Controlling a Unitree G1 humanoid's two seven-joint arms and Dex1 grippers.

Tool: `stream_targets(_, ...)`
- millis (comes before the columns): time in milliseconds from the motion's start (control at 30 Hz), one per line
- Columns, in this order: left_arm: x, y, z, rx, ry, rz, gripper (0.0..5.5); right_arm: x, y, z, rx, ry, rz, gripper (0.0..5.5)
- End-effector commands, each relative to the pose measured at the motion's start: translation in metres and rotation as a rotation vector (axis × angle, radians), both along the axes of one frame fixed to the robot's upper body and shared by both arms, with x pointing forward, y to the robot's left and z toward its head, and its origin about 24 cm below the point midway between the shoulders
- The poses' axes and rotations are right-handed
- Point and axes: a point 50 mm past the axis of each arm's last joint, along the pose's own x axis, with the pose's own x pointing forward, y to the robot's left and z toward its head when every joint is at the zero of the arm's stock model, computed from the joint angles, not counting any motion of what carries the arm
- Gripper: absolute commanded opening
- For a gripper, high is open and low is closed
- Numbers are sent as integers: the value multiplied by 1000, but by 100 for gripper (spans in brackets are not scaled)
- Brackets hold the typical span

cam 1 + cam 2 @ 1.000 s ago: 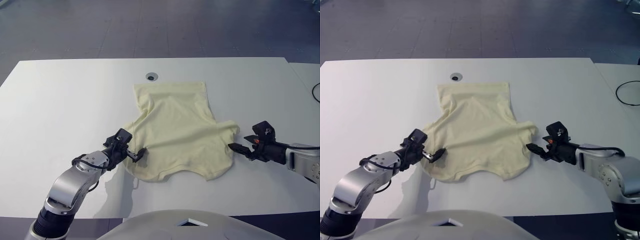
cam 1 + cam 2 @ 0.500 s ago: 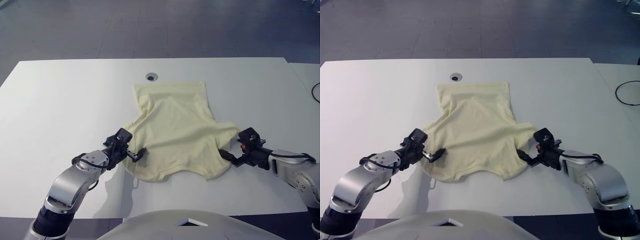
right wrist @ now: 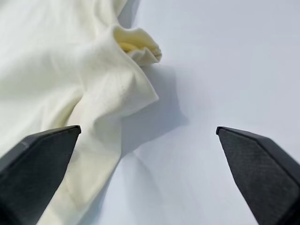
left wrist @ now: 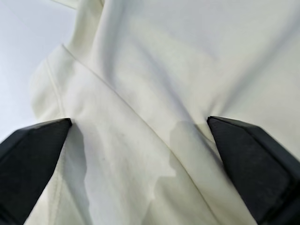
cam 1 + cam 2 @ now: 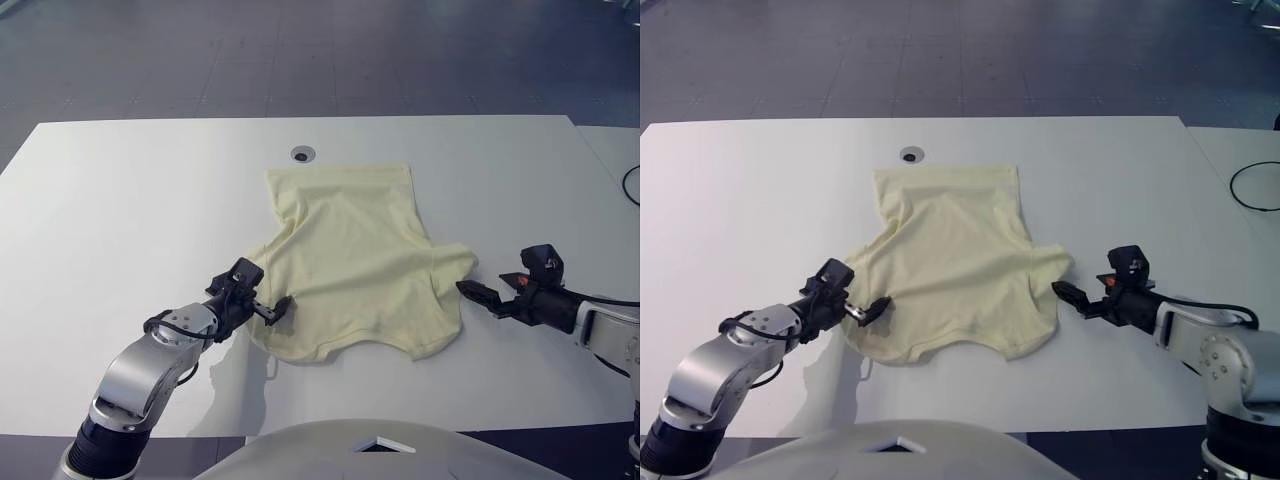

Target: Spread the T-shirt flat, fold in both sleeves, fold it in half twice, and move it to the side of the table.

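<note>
Two claws flank the shirt (image 5: 350, 260) on the table (image 5: 130, 200). The right claw (image 5: 470, 291) has backed off the sleeve (image 5: 455, 262), fingers apart and empty, cloth just ahead. The left claw (image 5: 278, 308) stays spread over the left side. Flattening seems unfinished.

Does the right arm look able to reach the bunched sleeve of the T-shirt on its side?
Probably yes. The right pincer is open and sits just beside the sleeve of the T-shirt, with only a strip of table between them.
</note>
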Motion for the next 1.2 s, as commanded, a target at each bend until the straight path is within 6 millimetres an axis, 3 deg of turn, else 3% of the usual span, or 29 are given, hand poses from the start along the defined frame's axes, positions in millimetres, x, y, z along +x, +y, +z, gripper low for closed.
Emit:
stream_targets(33,-14,10,-17,58,116,46,540,-16,10,-13,160,89,-61,538)
stream_targets(333,-5,17,-2,31,67,77,540,-39,39,-40,355,205,-114,538)
stream_targets(533,-1,18,0,34,60,72,540,-38,33,-45,373,223,-182,538)
stream_targets(1200,-3,16,-2,28,65,89,540,-32,28,-43,425,226,-220,197)
